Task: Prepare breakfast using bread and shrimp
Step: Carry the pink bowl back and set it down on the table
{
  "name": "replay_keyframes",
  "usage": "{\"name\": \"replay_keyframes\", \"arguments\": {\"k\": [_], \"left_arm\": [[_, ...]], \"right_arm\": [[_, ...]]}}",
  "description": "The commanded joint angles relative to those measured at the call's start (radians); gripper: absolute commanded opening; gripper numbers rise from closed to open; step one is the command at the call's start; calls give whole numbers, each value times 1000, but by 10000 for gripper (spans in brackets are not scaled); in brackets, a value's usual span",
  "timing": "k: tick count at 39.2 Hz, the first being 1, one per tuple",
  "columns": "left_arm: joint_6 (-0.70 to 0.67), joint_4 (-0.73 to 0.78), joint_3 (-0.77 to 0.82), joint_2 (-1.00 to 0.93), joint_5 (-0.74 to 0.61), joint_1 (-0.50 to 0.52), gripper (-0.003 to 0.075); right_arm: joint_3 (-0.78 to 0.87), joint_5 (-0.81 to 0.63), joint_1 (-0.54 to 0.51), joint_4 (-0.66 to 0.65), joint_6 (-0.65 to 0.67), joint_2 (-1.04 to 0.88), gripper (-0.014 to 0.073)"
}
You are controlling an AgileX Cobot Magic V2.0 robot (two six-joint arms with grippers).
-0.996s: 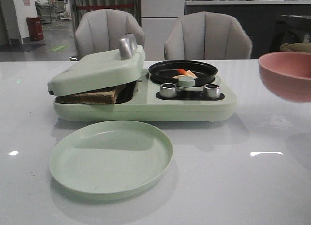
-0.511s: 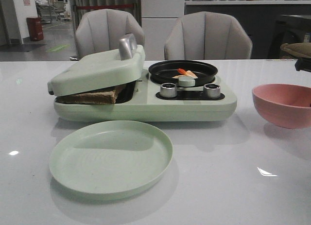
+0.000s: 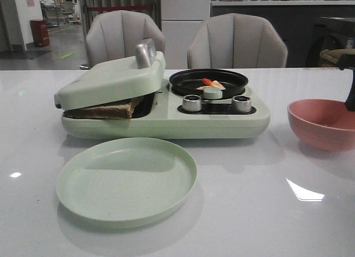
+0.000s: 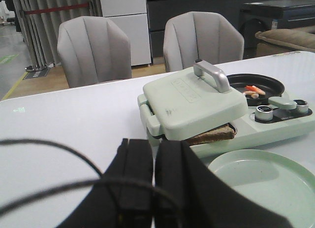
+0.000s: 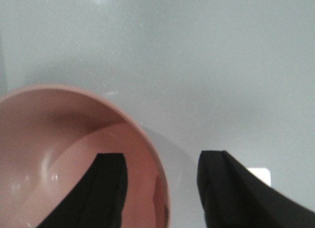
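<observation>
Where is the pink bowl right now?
In the front view the pink bowl sits on the table at the far right, beside the cooker, with the right tool straddling its rim.

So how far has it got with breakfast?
Bread sits under the tilted lid and shrimp lie in the black pan, so both look loaded. The right claw straddles the pink bowl rim, open; the left claw is shut, holding nothing. The green plate has no food on it yet.
</observation>
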Motion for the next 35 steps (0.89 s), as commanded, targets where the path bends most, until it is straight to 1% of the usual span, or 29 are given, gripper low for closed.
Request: {"name": "replay_keyframes", "arguments": {"k": [1, 7, 18, 28, 35], "left_arm": [[-9, -14, -27, -9, -76, -1, 114], [-9, -14, -27, -9, -76, -1, 114], [-9, -14, -27, -9, -76, -1, 114], [-9, -14, -27, -9, -76, -1, 114], [-9, -14, -27, -9, -76, -1, 114]], "right_arm": [[-69, -11, 6, -6, -63, -107, 447], [-71, -53, 59, -6, -119, -221, 447], [-40, -133, 205, -5, -146, -401, 437], [157, -334, 273, 28, -146, -592, 437], [310, -471, 351, 40, -146, -719, 437]]}}
